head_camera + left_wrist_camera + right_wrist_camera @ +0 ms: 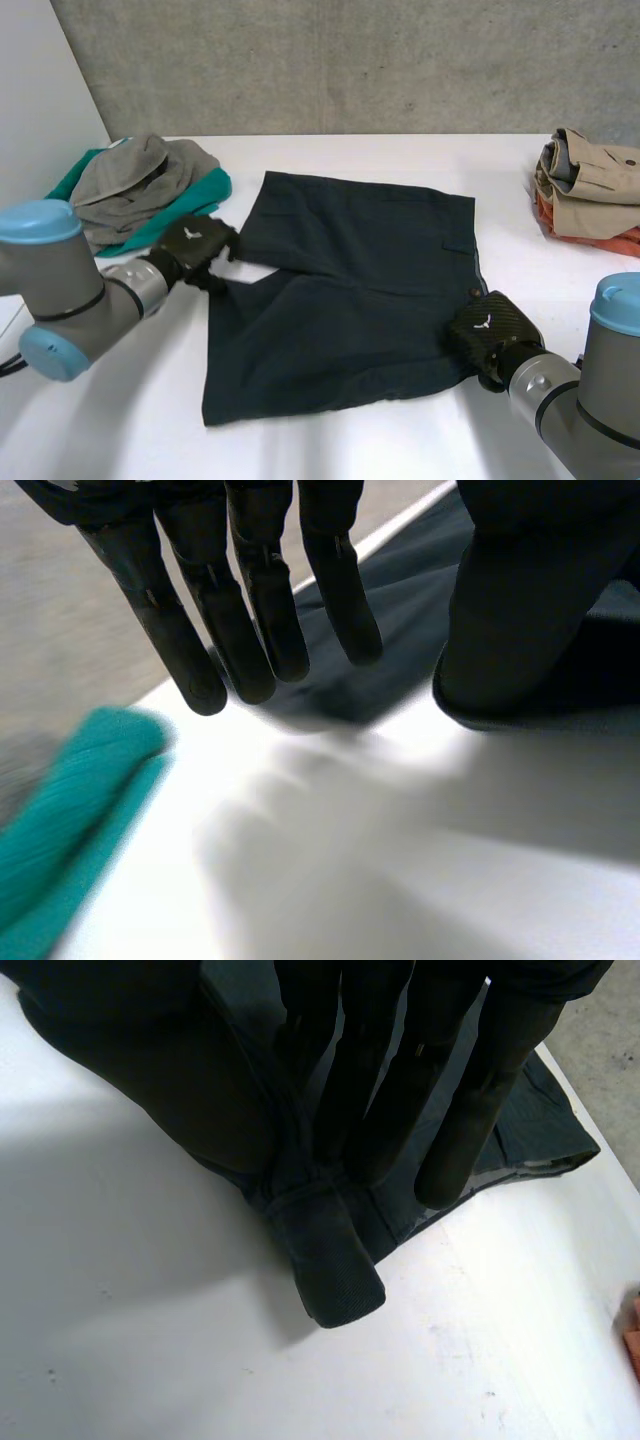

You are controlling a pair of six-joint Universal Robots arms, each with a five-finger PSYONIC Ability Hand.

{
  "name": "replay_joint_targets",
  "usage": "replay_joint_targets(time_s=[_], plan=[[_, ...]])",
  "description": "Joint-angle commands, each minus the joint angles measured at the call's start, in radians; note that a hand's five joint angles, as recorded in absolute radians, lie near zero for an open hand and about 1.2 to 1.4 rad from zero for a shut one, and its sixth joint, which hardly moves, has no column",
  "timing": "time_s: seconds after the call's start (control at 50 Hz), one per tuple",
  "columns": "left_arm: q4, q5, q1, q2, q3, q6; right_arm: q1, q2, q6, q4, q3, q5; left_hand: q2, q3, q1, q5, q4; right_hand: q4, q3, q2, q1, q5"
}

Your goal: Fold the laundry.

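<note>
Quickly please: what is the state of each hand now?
Left hand: open, holding nothing.
Right hand: shut on the dark shorts, at their edge.

The white table (380,445) carries three lots of laundry. The dark shorts (350,300) lie spread out in the middle, with a notch in their left edge. A loose heap of clothes (140,185) — grey over teal — sits at the far left, near the shorts. A folded stack (590,185) — beige on orange — lies at the far right edge.
</note>
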Motion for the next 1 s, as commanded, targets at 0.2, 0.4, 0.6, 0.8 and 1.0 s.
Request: replay_joint_targets(time_s=[0.2, 0.4, 0.6, 0.8, 1.0], plan=[[0.004, -0.2, -0.006, -0.041, 0.053, -0.036, 0.0, 0.003, -0.002, -0.003, 0.001, 0.003, 0.009, 0.011, 0.009, 0.02, 0.009, 0.194, 0.201, 0.203, 0.295, 0.196], [0.009, -0.037, -0.015, 0.041, -0.051, -0.027, 0.0, 0.003, -0.002, -0.001, 0.002, 0.004, -0.088, -0.086, -0.088, -0.077, -0.088, 0.194, 0.201, 0.203, 0.295, 0.196], [-0.004, -0.048, -0.009, 0.226, -0.169, -0.047, -0.002, -0.008, 0.0, -0.001, 0.005, 0.006, -0.126, -0.124, -0.127, -0.116, -0.126, 0.194, 0.201, 0.203, 0.295, 0.196], [-0.142, -0.053, -0.161, 0.591, -0.424, -0.119, 0.0, -0.006, 0.0, -0.001, 0.005, 0.006, -0.117, -0.115, -0.118, -0.107, -0.117, 0.194, 0.201, 0.203, 0.295, 0.196], [-0.132, -0.214, -0.291, 0.418, -0.496, -0.11, -0.002, -0.011, 0.0, 0.0, 0.007, 0.009, -0.038, -0.036, -0.039, -0.027, -0.038, 0.194, 0.201, 0.203, 0.295, 0.196]])
